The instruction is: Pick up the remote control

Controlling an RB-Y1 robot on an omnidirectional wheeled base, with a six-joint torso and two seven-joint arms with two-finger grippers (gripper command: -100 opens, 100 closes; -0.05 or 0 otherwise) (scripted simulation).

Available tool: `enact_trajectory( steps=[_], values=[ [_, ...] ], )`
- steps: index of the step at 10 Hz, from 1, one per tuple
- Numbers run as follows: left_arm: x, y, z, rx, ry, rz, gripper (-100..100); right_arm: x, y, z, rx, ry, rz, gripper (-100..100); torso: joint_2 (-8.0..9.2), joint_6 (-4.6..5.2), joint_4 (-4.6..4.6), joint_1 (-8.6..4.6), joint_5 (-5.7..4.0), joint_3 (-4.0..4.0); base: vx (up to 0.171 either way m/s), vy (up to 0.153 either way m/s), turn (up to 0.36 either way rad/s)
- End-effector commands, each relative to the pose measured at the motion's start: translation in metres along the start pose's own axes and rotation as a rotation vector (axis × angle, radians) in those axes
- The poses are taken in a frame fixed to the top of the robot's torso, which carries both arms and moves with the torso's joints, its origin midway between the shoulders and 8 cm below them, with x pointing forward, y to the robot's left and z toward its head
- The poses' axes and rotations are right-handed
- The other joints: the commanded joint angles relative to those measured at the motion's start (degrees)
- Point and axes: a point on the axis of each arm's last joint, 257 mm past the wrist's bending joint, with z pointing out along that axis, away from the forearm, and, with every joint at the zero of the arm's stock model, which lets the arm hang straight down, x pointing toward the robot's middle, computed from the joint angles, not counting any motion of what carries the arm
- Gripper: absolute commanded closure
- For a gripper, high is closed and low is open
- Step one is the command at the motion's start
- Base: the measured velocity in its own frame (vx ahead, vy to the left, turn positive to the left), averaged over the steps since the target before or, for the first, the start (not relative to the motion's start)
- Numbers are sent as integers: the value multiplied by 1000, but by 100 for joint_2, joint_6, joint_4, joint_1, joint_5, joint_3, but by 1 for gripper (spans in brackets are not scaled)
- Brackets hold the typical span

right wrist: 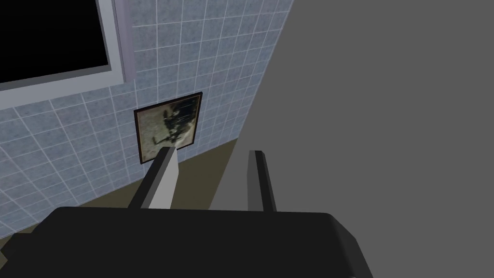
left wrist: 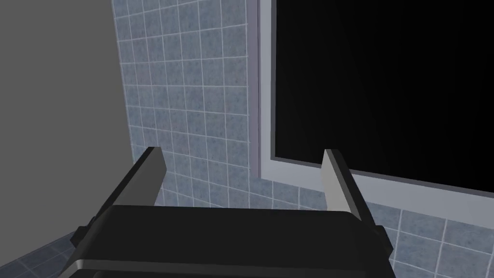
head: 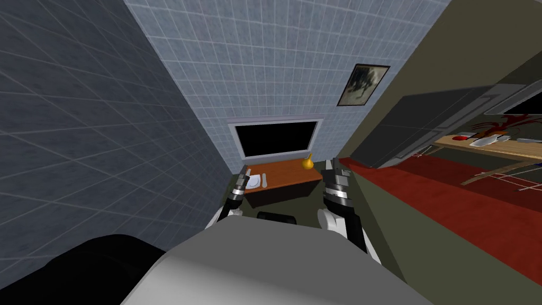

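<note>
Barely begun: left gripper (left wrist: 243,161) spread wide, right gripper (right wrist: 212,157) narrowly parted, both empty; remote (head: 264,180) not yet made out on the table (head: 288,175).

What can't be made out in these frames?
Pale bar by the plate: head view, too small to call it the remote.
Table left edge: head view, behind left tool.
Far bench items: head view, too small.
</note>
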Motion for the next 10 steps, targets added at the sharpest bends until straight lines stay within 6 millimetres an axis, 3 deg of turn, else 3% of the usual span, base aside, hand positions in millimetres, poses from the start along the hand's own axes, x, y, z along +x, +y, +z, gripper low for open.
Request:
enact_trajectory(
  steps=[1,2,3,4,7,8,10],
  values=[
    [17,29,-15,-76,60,-27,-100,0,0,0,0,0,0,0,0,0,0,0,0,0,-122,-119,-214],
    [17,33,-16,-86,61,-27,-100,0,0,0,0,0,0,0,12,-1,2,-5,-1,7,-79,-82,-55],
    [28,53,-30,-141,98,-44,-100,0,0,0,0,0,0,0,1,-3,2,7,1,2,-43,-81,-119],
    [28,53,-30,-141,98,-44,-100,0,0,0,0,0,0,0,-9,-2,-1,9,1,-5,-32,-57,-72],
    [61,109,-81,-308,209,-95,-100,0,0,0,0,0,0,0,-4,-2,-1,0,0,-2,-67,-111,-193],
    [60,114,-85,-321,209,-94,-100,0,0,0,0,0,0,0,-3,-2,0,-8,-3,-1,-51,-94,-118],
    [78,144,-125,-433,281,-125,-100,0,0,0,0,0,0,0,-9,-2,-1,10,1,-4,-56,-102,-219]
  ],
)
